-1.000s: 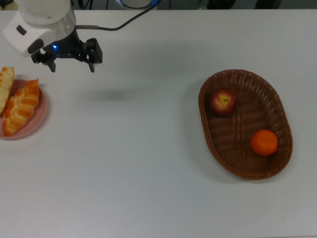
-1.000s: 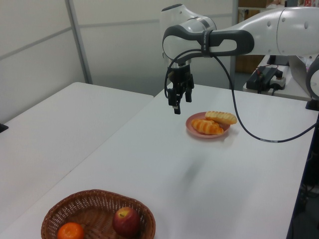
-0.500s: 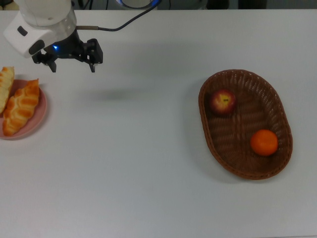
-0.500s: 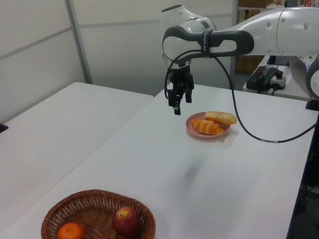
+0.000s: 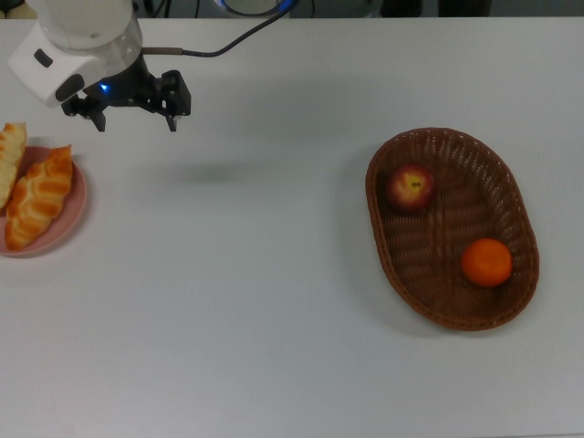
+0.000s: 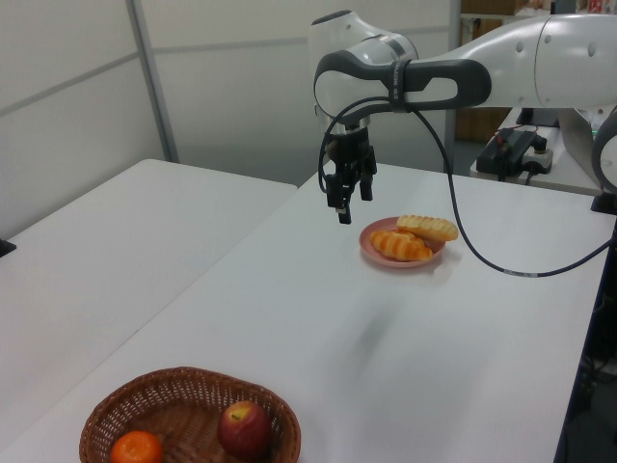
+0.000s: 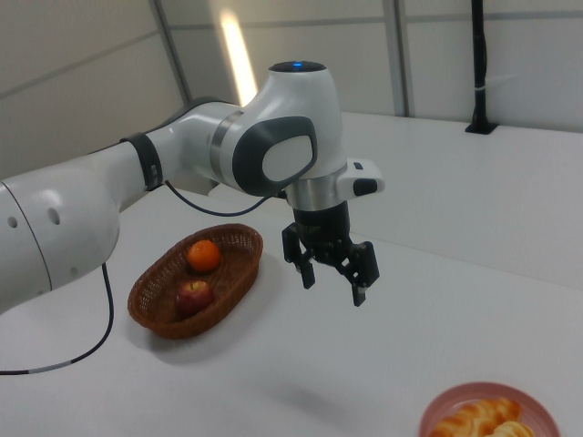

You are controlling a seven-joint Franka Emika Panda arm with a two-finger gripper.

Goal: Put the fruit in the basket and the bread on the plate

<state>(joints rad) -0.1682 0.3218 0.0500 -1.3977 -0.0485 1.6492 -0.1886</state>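
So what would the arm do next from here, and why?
Probably just lift away and stop. The apple and tangerine already lie in the basket, both loaves rest on the plate, and the gripper hangs open and empty.

A dark red apple [image 5: 410, 187] and bright orange tangerine [image 5: 486, 262] lie apart inside the dark brown oval wicker basket [image 5: 511, 196]; two golden loaves [image 5: 38, 196] rest on the round pink plate [image 5: 71, 222].

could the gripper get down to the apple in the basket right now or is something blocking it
Probably yes. The apple lies uncovered in the open basket, apart from the tangerine, and the open, empty gripper hangs above bare table with nothing between.
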